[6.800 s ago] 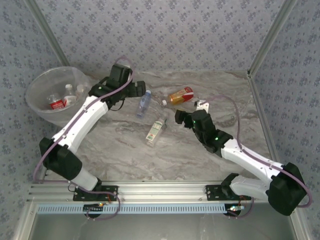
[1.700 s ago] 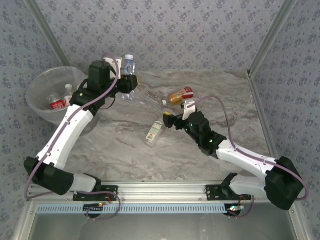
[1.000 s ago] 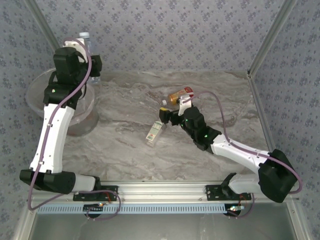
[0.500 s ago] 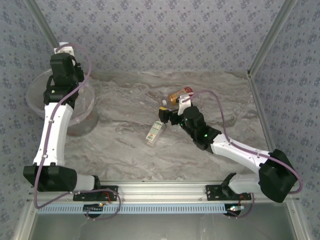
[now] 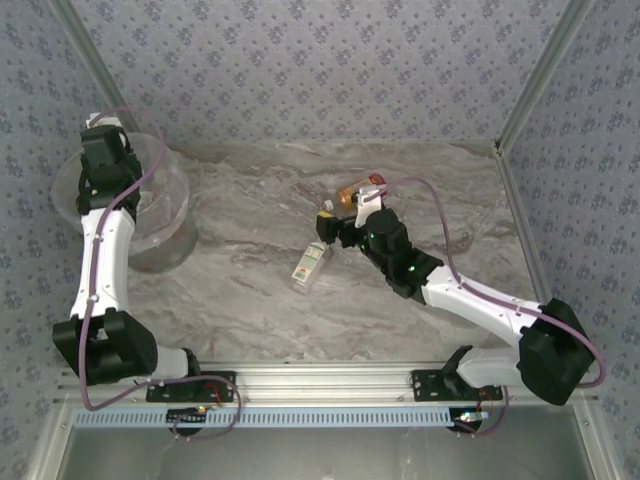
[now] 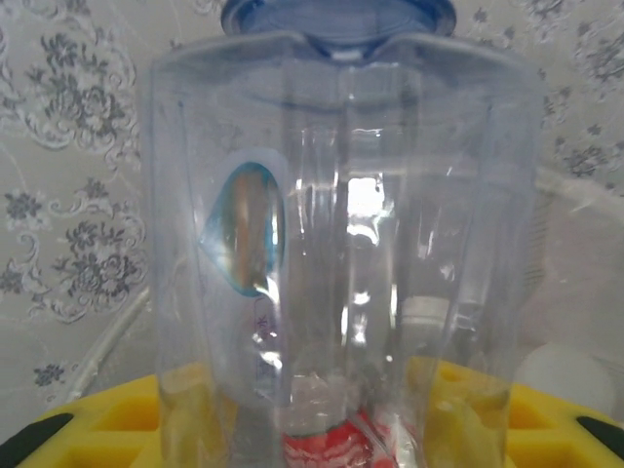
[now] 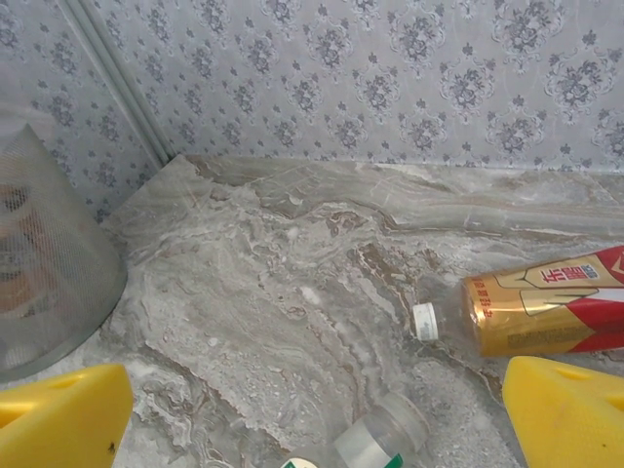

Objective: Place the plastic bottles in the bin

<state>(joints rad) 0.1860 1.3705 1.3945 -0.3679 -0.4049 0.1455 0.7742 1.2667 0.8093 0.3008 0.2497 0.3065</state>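
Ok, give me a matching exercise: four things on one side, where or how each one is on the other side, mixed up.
Things:
1. bluish bottle
2. amber bottle
3. green-labelled bottle
4. right pincer

States:
A. open and empty, over the table
B. lying down, gold and red label
C. gripped in the left pincer
D. lying down, the bottle nearest the table's near edge

Pairs: 1-C, 2-B, 3-D, 4-A

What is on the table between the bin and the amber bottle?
Nothing. In the right wrist view the marble table is bare from the bin to the amber bottle.
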